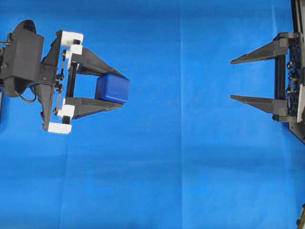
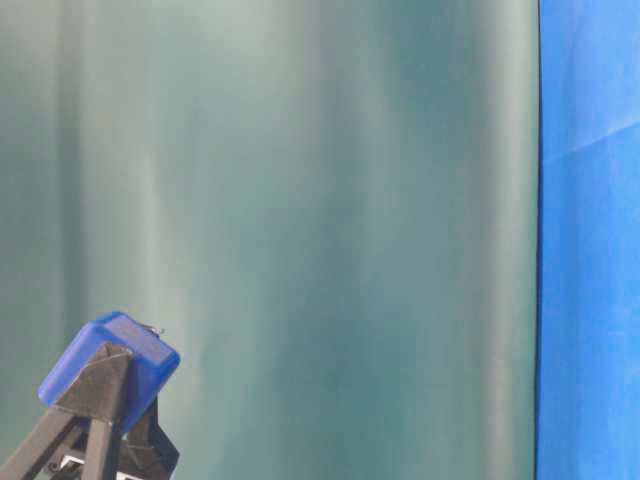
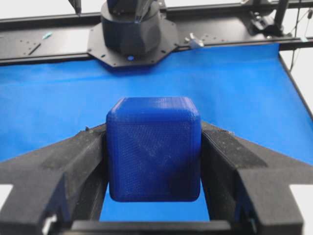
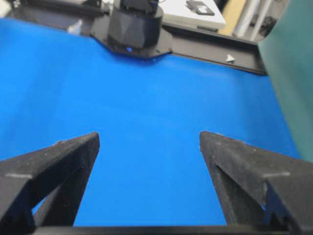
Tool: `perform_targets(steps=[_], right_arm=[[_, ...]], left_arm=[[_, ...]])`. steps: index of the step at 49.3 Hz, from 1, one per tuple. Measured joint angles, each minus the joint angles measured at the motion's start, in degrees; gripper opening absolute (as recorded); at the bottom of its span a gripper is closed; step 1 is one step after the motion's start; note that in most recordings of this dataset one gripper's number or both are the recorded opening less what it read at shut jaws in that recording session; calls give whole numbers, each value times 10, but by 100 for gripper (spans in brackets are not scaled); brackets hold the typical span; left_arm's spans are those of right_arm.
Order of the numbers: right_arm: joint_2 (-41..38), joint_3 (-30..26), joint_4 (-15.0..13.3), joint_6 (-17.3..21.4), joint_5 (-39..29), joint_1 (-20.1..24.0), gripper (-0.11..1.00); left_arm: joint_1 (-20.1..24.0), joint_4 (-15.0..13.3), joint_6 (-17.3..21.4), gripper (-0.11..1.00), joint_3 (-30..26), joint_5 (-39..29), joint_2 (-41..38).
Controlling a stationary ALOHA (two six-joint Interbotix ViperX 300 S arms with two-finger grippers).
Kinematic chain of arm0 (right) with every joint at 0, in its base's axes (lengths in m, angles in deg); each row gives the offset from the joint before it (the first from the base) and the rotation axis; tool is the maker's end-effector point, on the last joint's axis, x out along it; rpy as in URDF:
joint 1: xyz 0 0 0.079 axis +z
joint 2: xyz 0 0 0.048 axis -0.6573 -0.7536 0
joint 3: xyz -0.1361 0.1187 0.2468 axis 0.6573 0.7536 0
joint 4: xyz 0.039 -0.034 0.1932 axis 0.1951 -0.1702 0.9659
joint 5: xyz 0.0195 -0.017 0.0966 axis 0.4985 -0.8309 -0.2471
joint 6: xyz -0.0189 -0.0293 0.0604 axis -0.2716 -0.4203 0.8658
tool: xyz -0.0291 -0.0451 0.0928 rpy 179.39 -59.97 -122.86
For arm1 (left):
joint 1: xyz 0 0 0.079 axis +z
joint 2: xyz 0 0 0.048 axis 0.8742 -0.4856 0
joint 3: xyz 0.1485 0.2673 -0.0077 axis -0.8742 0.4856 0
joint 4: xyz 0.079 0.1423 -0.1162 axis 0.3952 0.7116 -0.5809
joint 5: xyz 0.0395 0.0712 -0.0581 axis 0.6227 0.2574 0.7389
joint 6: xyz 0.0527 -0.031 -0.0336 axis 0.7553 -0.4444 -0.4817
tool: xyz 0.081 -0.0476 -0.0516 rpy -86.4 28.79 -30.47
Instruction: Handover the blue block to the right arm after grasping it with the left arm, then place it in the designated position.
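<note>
The blue block [image 1: 112,88] is a small dark-blue cube with rounded edges, clamped between the two black fingers of my left gripper [image 1: 122,89] at the left of the overhead view. The left wrist view shows the block [image 3: 153,148] pressed by a finger on each side, lifted off the cloth. The table-level view catches the block [image 2: 110,358] raised at the lower left, tilted. Far to the right, my right gripper [image 1: 231,79] points left with its fingers wide apart and nothing between them [image 4: 149,139]. A wide stretch of cloth separates the two grippers.
Blue cloth [image 1: 181,157] covers the table. A green backdrop [image 2: 300,220] fills the table-level view. The opposite arm's black base [image 3: 132,29] stands at the cloth's far edge in the left wrist view, and another base [image 4: 134,24] in the right wrist view.
</note>
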Motion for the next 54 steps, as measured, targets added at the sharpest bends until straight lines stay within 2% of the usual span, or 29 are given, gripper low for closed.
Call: perform_targets(steps=[9, 17, 28, 35, 44, 54], right_arm=[[1, -19, -60, -49, -25, 0, 95], [1, -29, -132, -109, -25, 0, 94], [1, -35, -256, -200, 8, 1, 94], [-2, -35, -331, -241, 33, 10, 94], [-4, -35, -398, -252, 53, 17, 94], [-10, -35, -429, -253, 53, 18, 94]], left_arm=[[0, -1, -1, 46, 1, 0, 0], [0, -1, -7, 46, 1, 0, 0], [1, -2, -11, 46, 1, 1, 1], [1, -2, -11, 46, 0, 2, 0], [0, -2, -11, 46, 1, 2, 1], [0, -1, -11, 46, 1, 2, 0]])
